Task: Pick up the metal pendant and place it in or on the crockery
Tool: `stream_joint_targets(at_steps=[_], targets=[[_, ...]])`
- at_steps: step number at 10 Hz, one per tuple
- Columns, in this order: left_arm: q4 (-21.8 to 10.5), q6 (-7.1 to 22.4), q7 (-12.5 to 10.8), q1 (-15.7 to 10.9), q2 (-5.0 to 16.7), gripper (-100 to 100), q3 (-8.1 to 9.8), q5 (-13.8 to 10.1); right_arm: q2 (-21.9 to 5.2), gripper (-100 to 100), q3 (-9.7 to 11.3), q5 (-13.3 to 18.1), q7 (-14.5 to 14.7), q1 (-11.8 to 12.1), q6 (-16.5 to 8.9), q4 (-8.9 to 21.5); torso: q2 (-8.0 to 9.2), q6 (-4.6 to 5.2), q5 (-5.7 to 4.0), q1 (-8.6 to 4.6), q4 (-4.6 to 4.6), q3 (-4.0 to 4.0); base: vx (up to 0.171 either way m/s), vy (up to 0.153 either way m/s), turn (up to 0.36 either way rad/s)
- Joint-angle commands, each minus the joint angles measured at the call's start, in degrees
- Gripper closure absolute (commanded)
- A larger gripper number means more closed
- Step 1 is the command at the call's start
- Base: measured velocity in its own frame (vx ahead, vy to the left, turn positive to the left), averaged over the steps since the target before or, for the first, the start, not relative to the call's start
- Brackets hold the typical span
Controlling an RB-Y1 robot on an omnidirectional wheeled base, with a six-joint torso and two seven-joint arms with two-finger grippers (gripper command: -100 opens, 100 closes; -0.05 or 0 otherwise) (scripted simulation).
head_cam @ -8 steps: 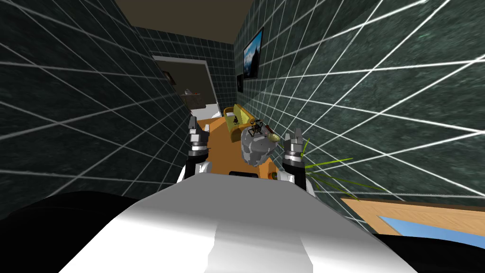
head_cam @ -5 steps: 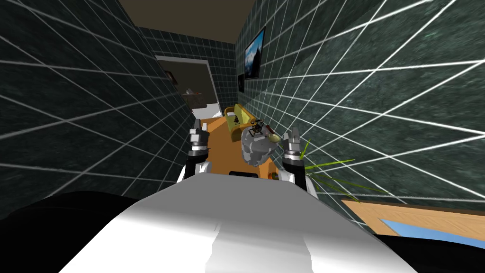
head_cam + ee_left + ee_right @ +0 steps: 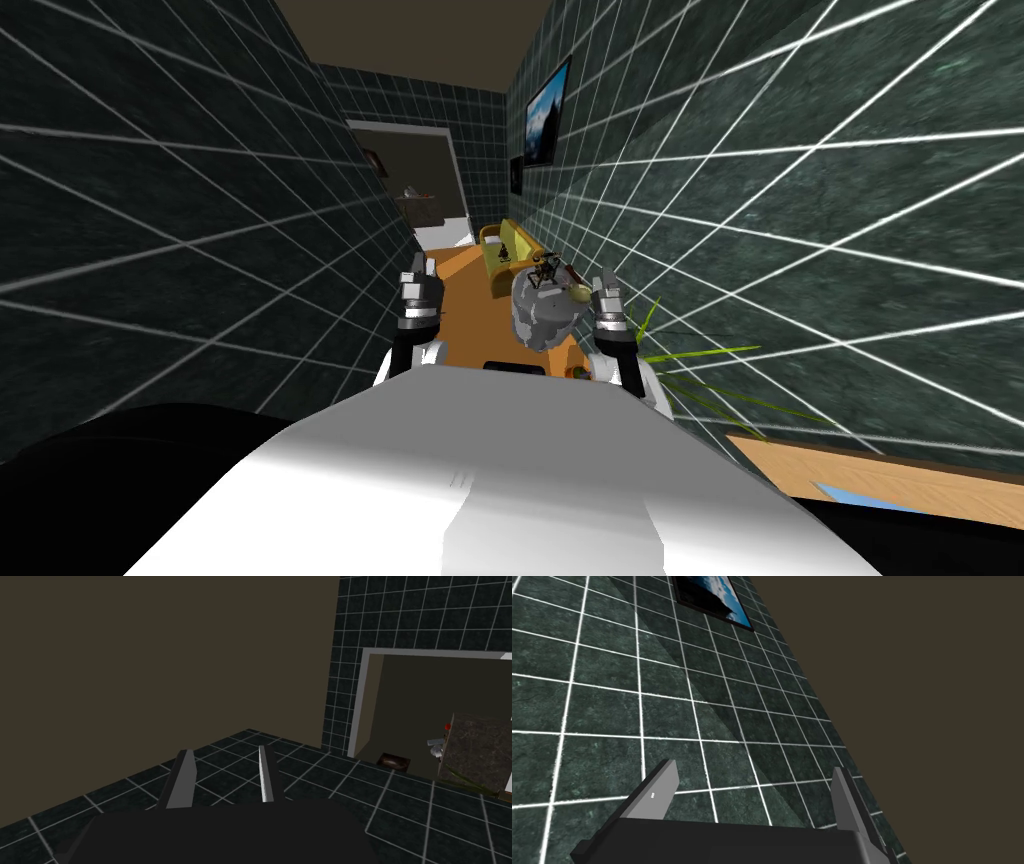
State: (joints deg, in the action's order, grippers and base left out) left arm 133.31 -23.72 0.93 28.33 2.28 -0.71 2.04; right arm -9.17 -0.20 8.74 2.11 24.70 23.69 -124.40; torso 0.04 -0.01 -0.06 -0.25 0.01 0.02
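the right gripper (image 3: 754, 765) is hanging raised at the right of the hallway, its two fingers (image 3: 657, 791) standing wide apart with nothing between them and a dark green tiled wall (image 3: 602, 706) behind them. the left gripper (image 3: 225, 749) is hanging at about the same height on the left, its fingers (image 3: 182, 781) standing a narrower gap apart, also holding nothing. between the two grippers, and a little farther off, a grey lumpy thing (image 3: 538, 318) is sitting by the right wall. a small dark wiry thing (image 3: 543, 268) is resting on top of it, well apart from both grippers; it may be the pendant, but i cannot tell for sure. a pale rounded thing (image 3: 577, 291) is lying just to the right of it, too small to name. just beyond the lump a yellow-green sofa (image 3: 500, 255) is standing against the right wall on the orange floor (image 3: 455, 290). thin green leaves (image 3: 700, 355) are spreading out near the right gripper, on its right. farther down, a white-framed doorway (image 3: 425, 185) is opening at the far end of the hallway, and a framed picture (image 3: 548, 112) is hanging high on the right wall. at the near right a wooden top with a blue patch (image 3: 880, 462) is showing.
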Motion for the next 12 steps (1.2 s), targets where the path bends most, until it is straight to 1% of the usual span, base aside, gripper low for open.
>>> stream_joint_targets(at_steps=[1, 4, 5, 6, 7, 9, 10, 12], targets=[[0.0, 0.0, 0.0, 0.0, 0.0, 0, 0.0, 0.0, -2.03, -100, 0.04, 0.66, 0.82, -1.81, 0.25, 2.04, 0.0, 0.0, 0.0, 0.0, 0.0, 0.0, -0.019, -0.061, 0.188], [0.0, 0.0, 0.0, 0.0, 0.0, 0, 0.0, 0.0, -5.6, -100, 0.88, 2.52, 2.58, -5.64, 0.47, 6.54, -0.01, 0.0, -0.01, -0.07, 0.0, -0.01, -0.018, -0.079, 0.199], [0.0, 0.0, 0.0, 0.0, 0.0, 0, 0.0, 0.0, -5.6, -100, 0.88, 2.52, 2.58, -5.64, 0.47, 6.92, -0.02, 0.0, -0.02, -0.09, 0.0, -0.01, -0.013, -0.064, 0.063], [0.0, 0.0, 0.0, 0.01, 0.0, 0, 0.0, 0.0, -6.86, -100, 1.32, 3.27, 3.19, -6.94, 0.51, 8.77, -0.04, 0.04, -0.01, -0.02, -0.01, -0.02, -0.011, -0.047, 0.158], [0.0, 0.0, 0.0, 0.0, 0.0, 0, 0.0, 0.0, -6.86, -100, 1.32, 3.27, 3.19, -6.94, 0.51, 8.8, -0.06, 0.0, 0.0, 0.04, -0.01, -0.03, -0.009, -0.037, 0.089], [0.0, 0.0, 0.0, 0.0, 0.0, 0, 0.0, 0.0, -9.51, -100, 2.46, 4.96, 4.42, -9.5, 0.52, 12.3, -0.07, 0.01, 0.01, 0.07, -0.02, -0.04, -0.013, -0.057, 0.21], [0.0, 0.0, 0.0, 0.0, 0.0, 0, 0.0, 0.0, -9.51, -100, 2.46, 4.96, 4.42, -9.5, 0.52, 12.94, -0.06, 0.0, 0.0, -0.01, -0.01, -0.04, -0.017, -0.07, 0.103], [0.0, 0.0, 0.0, 0.0, 0.0, 0, 0.0, 0.0, -12.36, -100, 3.94, 6.89, 5.65, -11.95, 0.44, 17.06, -0.08, 0.02, -0.01, -0.05, -0.02, -0.04, -0.013, -0.083, 0.231]])
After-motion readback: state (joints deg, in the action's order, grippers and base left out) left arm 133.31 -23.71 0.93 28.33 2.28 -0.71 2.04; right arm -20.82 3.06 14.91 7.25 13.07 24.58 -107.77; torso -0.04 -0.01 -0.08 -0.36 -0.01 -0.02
